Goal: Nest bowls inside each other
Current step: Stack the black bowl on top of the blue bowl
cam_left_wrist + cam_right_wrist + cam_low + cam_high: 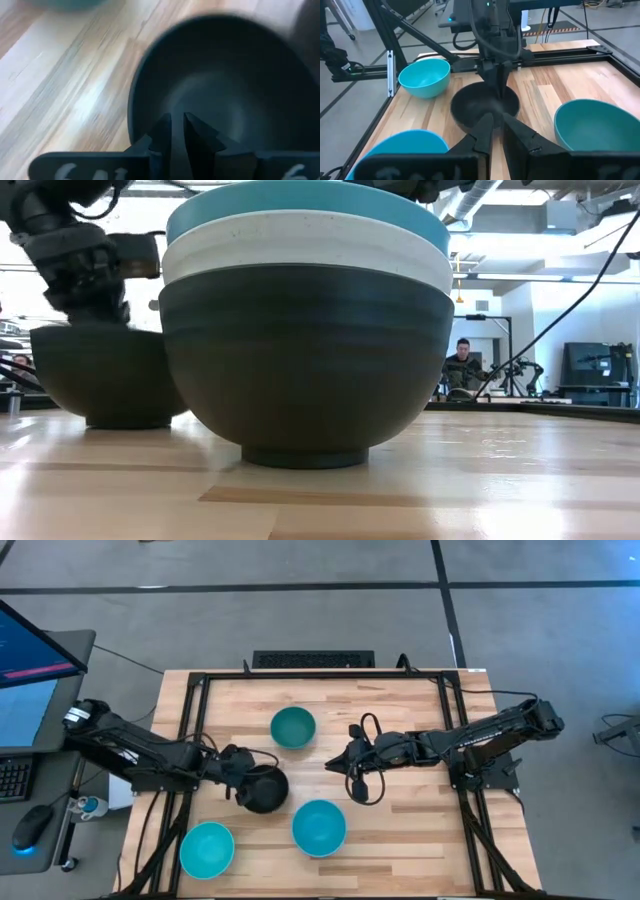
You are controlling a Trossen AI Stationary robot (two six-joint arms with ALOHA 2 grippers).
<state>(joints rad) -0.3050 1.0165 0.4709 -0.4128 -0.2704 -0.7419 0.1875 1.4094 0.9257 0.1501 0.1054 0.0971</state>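
Observation:
A black bowl stands on its foot left of the table's middle, and my left gripper is shut and empty over its inside near the left rim. My right gripper hovers shut and empty right of that bowl. Near the front, a stack has a black bowl at the bottom, a white one in it and a cyan one on top. A single cyan bowl sits at the near left. A teal-green bowl stands toward the far side. My left gripper is empty near the black bowl's rim on the side toward the table's left. The fingers point down from above, slanting in from the left; both are over the inside of the bowl. The bowl's foot rests on the table.
A black metal frame runs round the wooden table top. Bare wood lies right of the stack and along the far side. A person sits in the room beyond the table.

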